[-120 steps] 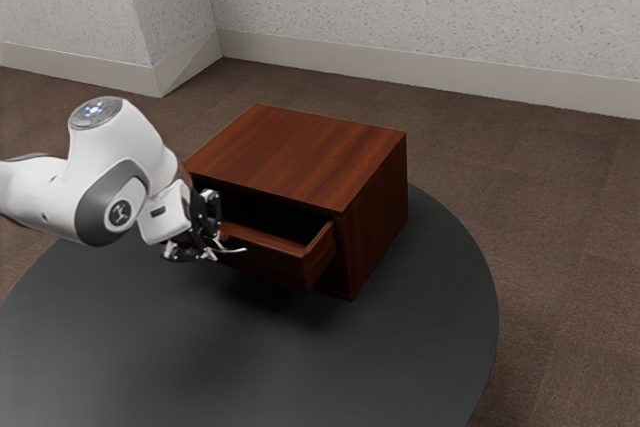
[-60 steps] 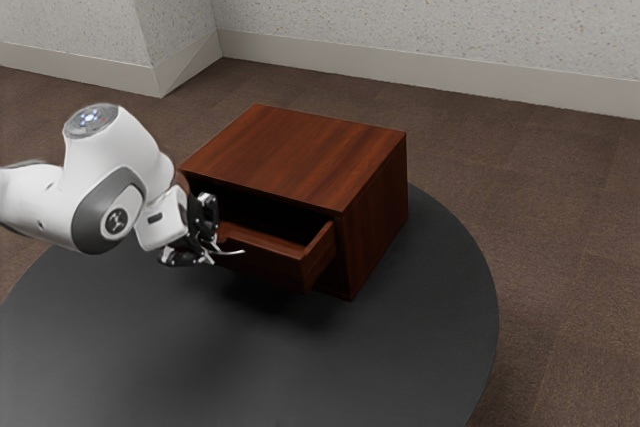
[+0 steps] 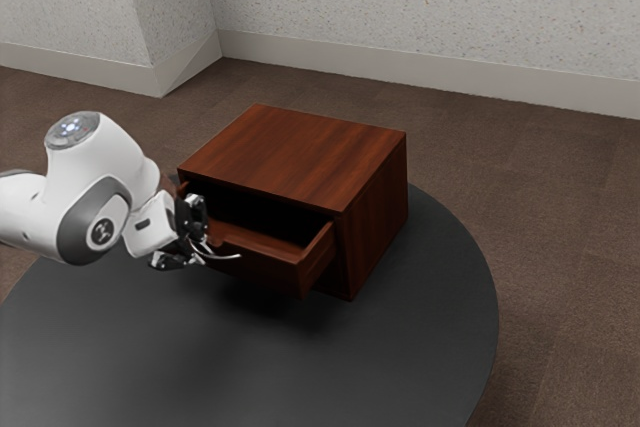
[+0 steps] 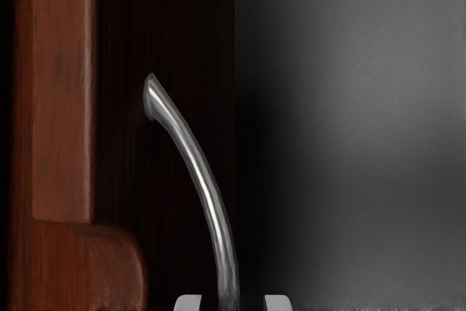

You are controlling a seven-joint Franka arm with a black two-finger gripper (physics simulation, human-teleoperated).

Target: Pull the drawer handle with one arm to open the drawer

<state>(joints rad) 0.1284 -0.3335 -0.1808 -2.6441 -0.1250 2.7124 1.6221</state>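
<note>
Round dark desk (image 3: 400, 347), wooden cabinet (image 3: 310, 152) on it; drawer (image 3: 275, 244) partly out, my pincer (image 3: 199, 250) open around its curved metal handle (image 4: 196, 180)

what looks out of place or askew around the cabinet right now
Nothing stands out. The cabinet sits upright and square on the dark round surface. Its drawer is partly out and runs straight, and the end effector is at the curved metal handle. No damage or spill is visible.
</note>
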